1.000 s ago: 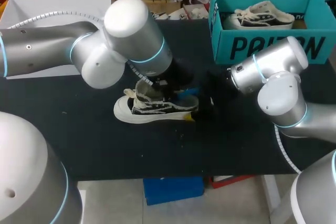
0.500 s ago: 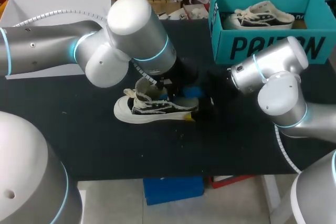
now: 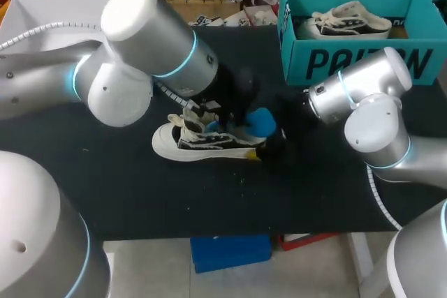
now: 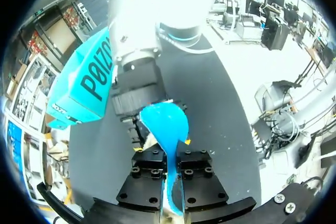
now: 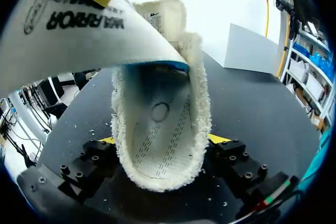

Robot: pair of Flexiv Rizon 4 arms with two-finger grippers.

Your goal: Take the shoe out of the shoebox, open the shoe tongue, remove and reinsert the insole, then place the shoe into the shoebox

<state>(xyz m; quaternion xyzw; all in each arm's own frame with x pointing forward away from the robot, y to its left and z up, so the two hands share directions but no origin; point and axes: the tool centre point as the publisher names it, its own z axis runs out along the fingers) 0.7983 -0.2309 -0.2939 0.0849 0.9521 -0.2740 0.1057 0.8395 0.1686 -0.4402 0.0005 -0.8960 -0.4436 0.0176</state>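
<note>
A black-and-white canvas shoe lies on its sole on the black table, toe to the left. My right gripper grips its heel: in the right wrist view the heel sits between both fingers, touched from two sides. My left gripper hangs over the shoe's opening, shut on the blue insole. The insole curls up out of the shoe; its white printed underside arches over the shoe's mouth. The teal shoebox stands at the back right.
A second shoe lies inside the shoebox. A white flat box sits at the back left, behind my left arm. Bare black table runs along the front edge.
My left gripper has shut on the insole and drawn back up, pulling the blue insole partly out of the shoe. The right arm and the shoe stay put.
</note>
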